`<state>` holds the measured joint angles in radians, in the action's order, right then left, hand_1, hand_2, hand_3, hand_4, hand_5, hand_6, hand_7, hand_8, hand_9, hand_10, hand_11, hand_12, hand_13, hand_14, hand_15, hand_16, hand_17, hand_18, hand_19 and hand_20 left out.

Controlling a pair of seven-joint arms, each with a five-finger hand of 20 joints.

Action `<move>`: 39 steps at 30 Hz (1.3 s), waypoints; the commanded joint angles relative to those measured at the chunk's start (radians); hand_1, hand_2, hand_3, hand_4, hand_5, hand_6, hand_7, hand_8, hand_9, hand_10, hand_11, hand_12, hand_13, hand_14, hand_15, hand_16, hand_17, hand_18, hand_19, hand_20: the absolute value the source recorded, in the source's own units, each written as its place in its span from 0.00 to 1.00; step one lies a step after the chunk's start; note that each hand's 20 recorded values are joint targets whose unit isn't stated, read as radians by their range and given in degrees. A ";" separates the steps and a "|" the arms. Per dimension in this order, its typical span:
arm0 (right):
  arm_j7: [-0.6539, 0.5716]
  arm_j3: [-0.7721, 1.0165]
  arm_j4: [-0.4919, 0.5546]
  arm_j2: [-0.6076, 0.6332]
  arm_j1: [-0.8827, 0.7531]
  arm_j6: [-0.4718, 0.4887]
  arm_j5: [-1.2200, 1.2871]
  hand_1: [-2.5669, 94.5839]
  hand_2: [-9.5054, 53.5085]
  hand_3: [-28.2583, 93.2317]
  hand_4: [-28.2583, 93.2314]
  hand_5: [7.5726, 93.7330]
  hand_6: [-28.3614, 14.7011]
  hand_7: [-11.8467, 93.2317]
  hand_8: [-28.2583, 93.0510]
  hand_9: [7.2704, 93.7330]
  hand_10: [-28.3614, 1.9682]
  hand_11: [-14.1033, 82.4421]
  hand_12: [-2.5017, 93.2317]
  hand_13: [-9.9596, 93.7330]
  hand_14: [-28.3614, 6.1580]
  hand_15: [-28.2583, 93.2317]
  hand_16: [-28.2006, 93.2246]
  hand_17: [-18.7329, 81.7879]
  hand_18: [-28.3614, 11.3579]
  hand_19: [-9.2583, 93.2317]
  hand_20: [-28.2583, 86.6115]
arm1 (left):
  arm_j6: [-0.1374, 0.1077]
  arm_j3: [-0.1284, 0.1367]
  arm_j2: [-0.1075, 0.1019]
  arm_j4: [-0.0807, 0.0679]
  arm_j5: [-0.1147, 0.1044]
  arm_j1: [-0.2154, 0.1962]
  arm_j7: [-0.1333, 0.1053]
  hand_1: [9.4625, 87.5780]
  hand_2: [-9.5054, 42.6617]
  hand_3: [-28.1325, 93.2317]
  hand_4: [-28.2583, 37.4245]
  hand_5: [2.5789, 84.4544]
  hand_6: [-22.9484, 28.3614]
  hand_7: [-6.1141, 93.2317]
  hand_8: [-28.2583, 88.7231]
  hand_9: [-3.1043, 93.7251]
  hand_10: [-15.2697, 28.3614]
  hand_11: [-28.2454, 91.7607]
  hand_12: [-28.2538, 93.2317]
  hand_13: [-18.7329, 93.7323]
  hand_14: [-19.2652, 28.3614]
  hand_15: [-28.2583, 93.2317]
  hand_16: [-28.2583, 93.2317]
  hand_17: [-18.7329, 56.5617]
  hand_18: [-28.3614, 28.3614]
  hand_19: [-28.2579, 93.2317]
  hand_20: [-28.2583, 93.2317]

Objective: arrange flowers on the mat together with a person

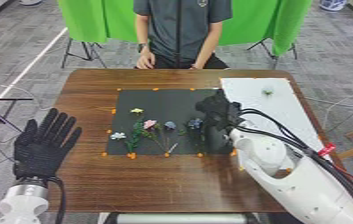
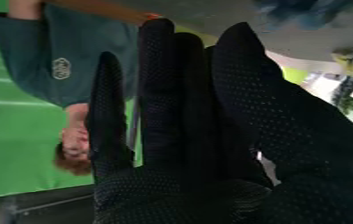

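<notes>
With the dark mat [image 1: 177, 95] read as a clock, twelve at its far edge, the robot's right hand [image 1: 215, 110] is above its right side, toward two o'clock. The yellow flower [image 1: 137, 110] lies at ten, the white flower [image 1: 117, 135] at eight, the pink flower [image 1: 150, 124] near the centre, and the blue flower [image 1: 195, 123] at three. The step in hand is probably finishing laying the blue flower on the mat; the small pale flower [image 1: 267, 92] lies off the mat toward two on the white sheet [image 1: 252, 85]. Best to let go of the stem lightly first and lift clear of the blue bloom, dragging nothing. The head view gives this layout and the left hand [image 1: 44, 150], spread, off toward eight; the wrist view gives straight fingers [image 2: 159, 75], some pressed together, no stem visibly pinched, and blurred blue petals [image 2: 310, 12] beyond.
</notes>
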<state>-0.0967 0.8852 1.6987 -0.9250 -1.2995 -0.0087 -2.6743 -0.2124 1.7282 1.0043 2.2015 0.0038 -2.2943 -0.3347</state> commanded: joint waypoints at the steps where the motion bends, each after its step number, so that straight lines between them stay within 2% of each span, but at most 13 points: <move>1: -0.066 0.128 0.119 0.025 -0.068 -0.029 0.095 0.53 0.00 0.89 0.00 0.53 0.65 0.32 0.10 0.61 0.59 0.34 0.19 0.65 0.62 0.54 0.43 0.39 0.25 0.74 0.31 | -0.007 0.006 0.009 0.008 0.011 -0.027 0.012 0.28 0.48 0.81 0.00 0.53 0.59 0.14 0.17 0.46 0.64 0.34 0.31 0.45 0.67 0.38 0.20 0.22 0.73 0.46 0.34; 4: -0.107 0.197 0.189 0.023 -0.124 -0.036 0.210 0.38 0.17 0.90 0.01 0.52 0.60 0.30 0.11 0.59 0.47 0.33 0.19 0.62 0.51 0.56 0.38 0.38 0.24 0.73 0.29 | -0.002 0.011 0.008 0.007 0.031 -0.027 0.021 0.28 0.48 0.81 0.00 0.52 0.59 0.14 0.17 0.46 0.64 0.34 0.31 0.45 0.67 0.38 0.20 0.22 0.73 0.46 0.34; 8: -0.136 0.296 0.263 0.003 -0.207 -0.060 0.406 0.34 0.24 0.89 0.02 0.51 0.57 0.28 0.12 0.57 0.42 0.31 0.19 0.59 0.45 0.55 0.36 0.37 0.23 0.72 0.28 | 0.014 0.017 0.007 0.007 0.001 -0.025 0.018 0.28 0.48 0.81 0.00 0.52 0.59 0.14 0.17 0.46 0.65 0.34 0.31 0.45 0.67 0.38 0.20 0.22 0.73 0.46 0.34; 12: -0.074 0.393 0.306 -0.033 -0.287 -0.059 0.604 0.31 0.28 0.89 0.03 0.46 0.53 0.26 0.13 0.49 0.36 0.30 0.19 0.52 0.40 0.54 0.35 0.35 0.22 0.71 0.28 | 0.016 0.034 0.008 0.013 0.000 -0.039 0.006 0.28 0.48 0.81 0.00 0.52 0.59 0.14 0.17 0.46 0.65 0.34 0.31 0.45 0.67 0.38 0.20 0.22 0.73 0.46 0.34; 15: -0.024 0.467 0.332 -0.069 -0.343 0.015 0.860 0.29 0.30 0.89 0.02 0.41 0.50 0.25 0.14 0.43 0.33 0.29 0.19 0.48 0.37 0.53 0.34 0.33 0.23 0.68 0.28 | 0.013 0.051 0.012 0.014 -0.003 -0.045 -0.009 0.28 0.48 0.81 0.00 0.52 0.59 0.14 0.17 0.46 0.64 0.34 0.31 0.45 0.67 0.38 0.20 0.22 0.73 0.46 0.34; 18: 0.070 0.583 0.312 -0.141 -0.400 0.252 1.200 0.24 0.29 0.88 0.03 0.32 0.47 0.23 0.15 0.33 0.28 0.26 0.19 0.38 0.32 0.48 0.34 0.28 0.23 0.62 0.29 | 0.009 0.059 0.012 0.015 -0.019 -0.045 -0.026 0.28 0.48 0.81 0.00 0.54 0.57 0.14 0.17 0.47 0.64 0.34 0.31 0.45 0.66 0.38 0.20 0.22 0.73 0.46 0.34; 19: 0.052 0.593 0.312 -0.155 -0.416 0.265 1.319 0.23 0.29 0.87 0.03 0.30 0.46 0.22 0.16 0.31 0.28 0.25 0.19 0.35 0.32 0.46 0.35 0.26 0.24 0.59 0.30 | 0.007 0.059 0.011 0.015 -0.020 -0.044 -0.031 0.29 0.48 0.81 0.00 0.54 0.56 0.14 0.17 0.47 0.63 0.34 0.31 0.45 0.66 0.38 0.20 0.22 0.73 0.46 0.34; 22: 0.011 0.585 0.337 -0.180 -0.474 0.178 1.550 0.21 0.30 0.86 0.03 0.23 0.45 0.19 0.17 0.23 0.26 0.20 0.20 0.28 0.31 0.38 0.37 0.22 0.26 0.52 0.32 | 0.003 0.053 0.010 0.012 -0.022 -0.032 -0.031 0.29 0.48 0.81 0.00 0.54 0.56 0.15 0.17 0.47 0.63 0.34 0.31 0.45 0.66 0.38 0.20 0.22 0.73 0.46 0.34; 26: 0.083 0.569 0.363 -0.216 -0.547 0.069 1.602 0.19 0.31 0.87 0.02 0.20 0.45 0.19 0.17 0.20 0.26 0.19 0.20 0.26 0.32 0.35 0.38 0.21 0.26 0.49 0.33 | -0.012 0.043 0.008 0.011 -0.022 -0.020 -0.031 0.29 0.48 0.81 0.00 0.54 0.57 0.15 0.17 0.47 0.63 0.34 0.31 0.45 0.66 0.38 0.20 0.22 0.72 0.46 0.34; 28: 0.102 0.580 0.382 -0.244 -0.587 0.047 1.607 0.17 0.32 0.88 0.02 0.20 0.45 0.19 0.17 0.20 0.27 0.19 0.19 0.27 0.32 0.34 0.38 0.21 0.26 0.49 0.34 | -0.017 0.042 0.008 0.011 -0.010 -0.019 -0.027 0.29 0.48 0.81 0.00 0.54 0.57 0.15 0.17 0.47 0.63 0.34 0.31 0.45 0.65 0.38 0.20 0.22 0.72 0.46 0.34; 30: 0.109 0.597 0.398 -0.274 -0.625 0.044 1.608 0.16 0.32 0.89 0.02 0.20 0.45 0.19 0.17 0.20 0.28 0.19 0.19 0.27 0.33 0.34 0.38 0.21 0.27 0.49 0.34 | -0.032 0.045 0.007 0.014 0.016 -0.021 -0.021 0.29 0.48 0.81 0.00 0.54 0.57 0.15 0.17 0.47 0.63 0.34 0.31 0.45 0.65 0.38 0.20 0.22 0.72 0.46 0.34; 33: 0.116 0.618 0.416 -0.297 -0.672 0.026 1.613 0.16 0.33 0.89 0.01 0.20 0.46 0.20 0.16 0.21 0.30 0.19 0.19 0.28 0.34 0.33 0.39 0.21 0.27 0.48 0.34 | -0.029 0.051 0.001 0.018 0.004 -0.029 -0.032 0.28 0.49 0.81 0.00 0.54 0.57 0.14 0.17 0.47 0.64 0.34 0.31 0.45 0.65 0.38 0.20 0.22 0.72 0.46 0.34; 39: 0.130 0.679 0.442 -0.338 -0.743 0.024 1.604 0.15 0.33 0.89 0.01 0.21 0.46 0.20 0.16 0.21 0.31 0.19 0.18 0.28 0.36 0.32 0.39 0.21 0.27 0.48 0.34 | -0.036 0.060 0.000 0.029 0.012 -0.048 -0.037 0.28 0.49 0.81 0.00 0.53 0.57 0.14 0.17 0.47 0.64 0.34 0.31 0.45 0.65 0.38 0.20 0.22 0.72 0.46 0.34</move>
<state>0.0218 1.5217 2.1124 -1.2316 -1.9605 -0.0154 -1.0441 -0.2310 1.7775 1.0052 2.2161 0.0055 -2.3129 -0.3659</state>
